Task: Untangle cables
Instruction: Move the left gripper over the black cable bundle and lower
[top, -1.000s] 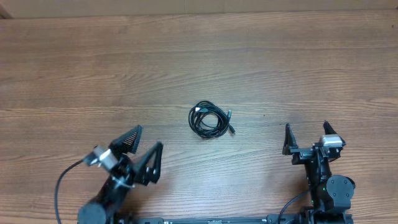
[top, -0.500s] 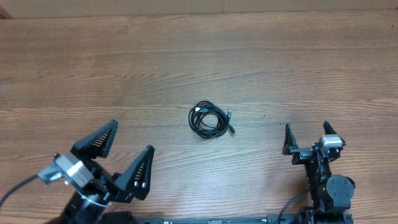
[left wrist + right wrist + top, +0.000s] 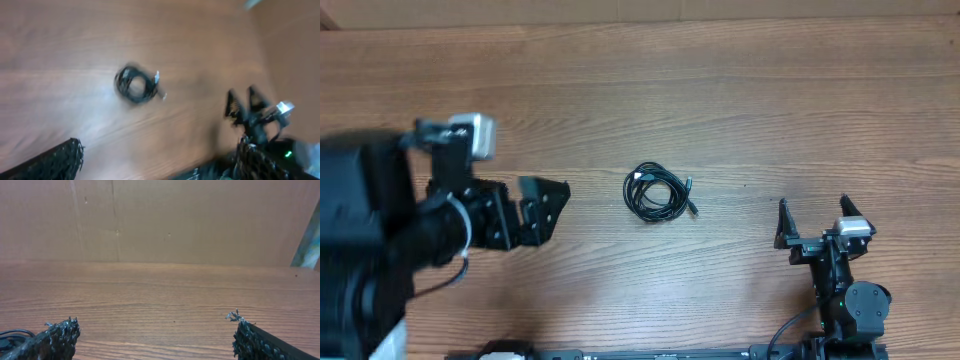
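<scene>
Hovering left arm (image 3: 440,215) high, jaws spread, cables (image 3: 660,192) coiled ahead

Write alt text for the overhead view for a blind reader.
A small coil of thin black cables lies untouched near the middle of a wooden table. The left arm's fingers hang open to the coil's left, apart from it, large and blurred; the right arm's fingers stand open and empty near the bottom right edge.
</scene>
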Controlling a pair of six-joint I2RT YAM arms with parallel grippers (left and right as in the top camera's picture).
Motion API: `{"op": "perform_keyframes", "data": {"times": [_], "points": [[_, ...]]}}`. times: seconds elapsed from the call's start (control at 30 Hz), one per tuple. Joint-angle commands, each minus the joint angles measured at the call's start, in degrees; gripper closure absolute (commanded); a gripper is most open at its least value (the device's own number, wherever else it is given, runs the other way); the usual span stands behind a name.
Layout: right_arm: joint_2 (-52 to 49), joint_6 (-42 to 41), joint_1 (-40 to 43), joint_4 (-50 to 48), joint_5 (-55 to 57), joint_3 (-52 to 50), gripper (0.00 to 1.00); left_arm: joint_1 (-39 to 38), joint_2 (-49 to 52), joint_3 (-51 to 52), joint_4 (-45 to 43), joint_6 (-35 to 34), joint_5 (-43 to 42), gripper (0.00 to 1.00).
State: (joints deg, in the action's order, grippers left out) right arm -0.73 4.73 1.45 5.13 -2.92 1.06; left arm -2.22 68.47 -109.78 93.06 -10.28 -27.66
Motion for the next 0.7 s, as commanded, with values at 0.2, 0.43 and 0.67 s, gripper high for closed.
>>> {"op": "perform_keyframes", "data": {"times": [0.2,0.43,0.67], "points": [[0.57,0.02,0.17,-0.42,0.31,-0.57,0.00,-14.73,11.23,-4.33,2.75,-0.63,6.47,0.00],[0.57,0.02,0.17,-0.42,0.31,-0.57,0.00,-19.19,19.65,-3.80,2.40,-8.61,5.31,0.01],[0.57,0.02,0.17,-0.42,0.31,-0.57,0.00,-22.01,26.60,-0.17,2.75,-24.06,17.31,0.00]]}}
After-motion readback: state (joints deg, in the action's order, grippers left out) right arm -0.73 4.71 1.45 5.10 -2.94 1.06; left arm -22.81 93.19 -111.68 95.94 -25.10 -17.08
